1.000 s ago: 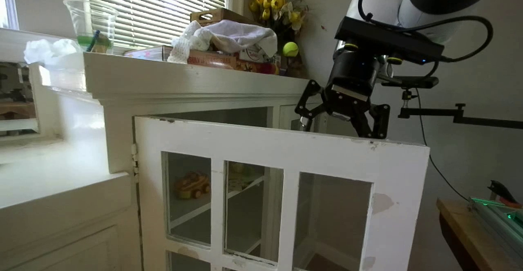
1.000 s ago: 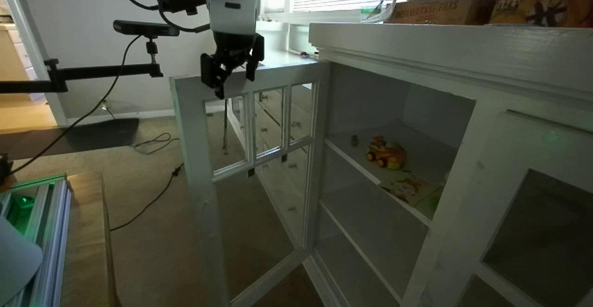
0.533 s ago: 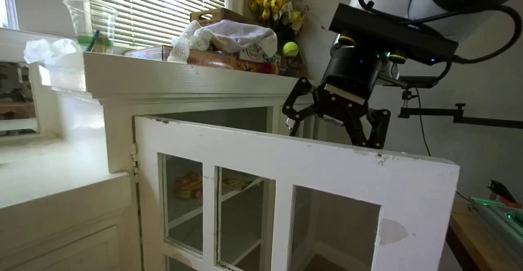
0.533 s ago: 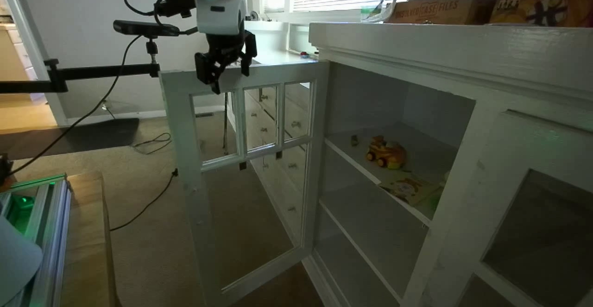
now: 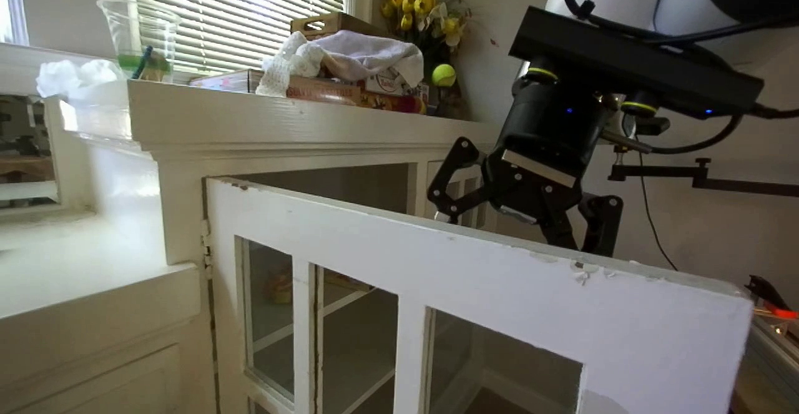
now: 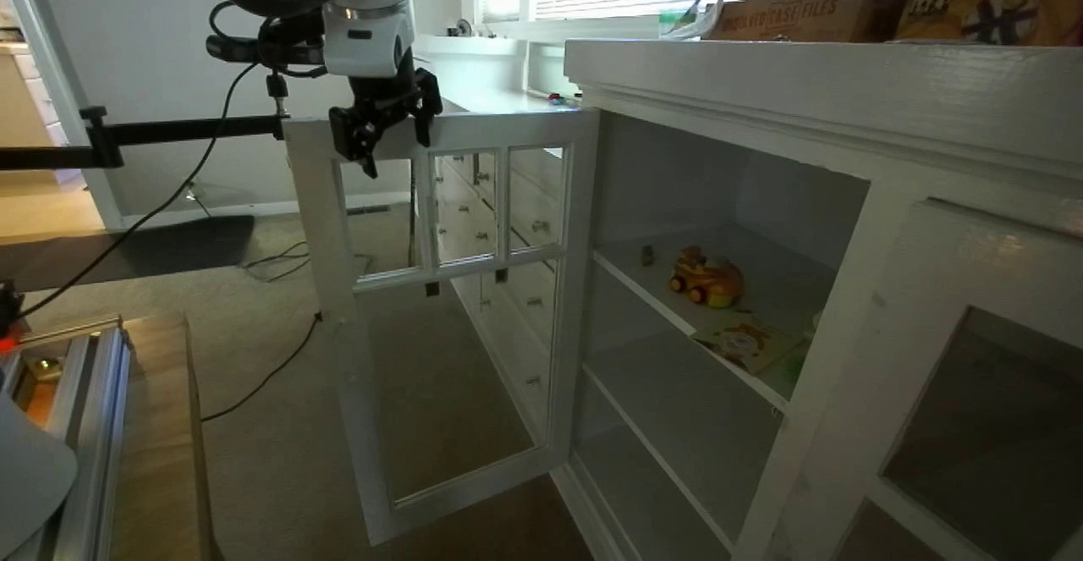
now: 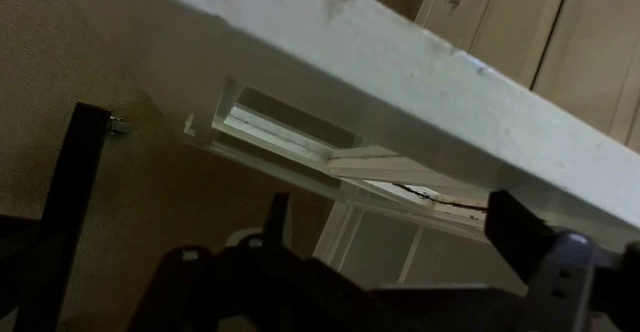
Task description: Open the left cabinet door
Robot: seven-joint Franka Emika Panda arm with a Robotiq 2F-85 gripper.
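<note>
- State of gripper (image 6: 397, 158): fingers spread apart, nothing pinched between them. Both reach below the top edge of the left cabinet door (image 5: 412, 339), on its inner face; in the wrist view one of the fingers (image 7: 517, 237) is touching that face or just beside it (cannot resolve which).
- Door position: alongside the gripper, standing well out. Its hinge (image 5: 206, 245) is well apart from the gripper; the free edge is nearer.
- Why so, my reading: the door is being shoved outward from inside, so no grasp is needed. Bearing toward the free edge should give leverage, and fingers set below the top edge should not slide over it. Task looks nearly met.
- Toward the cabinet (image 6: 728, 79) from the gripper, well apart: upper shelf (image 6: 645, 294) with an orange-and-yellow toy vehicle (image 6: 706, 280), exposed by the open door; beyond them, the matching right door (image 6: 998, 265), apparently shut.
- Against one second earlier: door swung wider in both exterior views; gripper has travelled with it, on the same face. The toy vehicle and right door are unmoved. Lower than the gripper, beyond the free edge, the green glow among the aluminium rails (image 6: 93, 417) on the bench (image 6: 156, 426) is gone.
</note>
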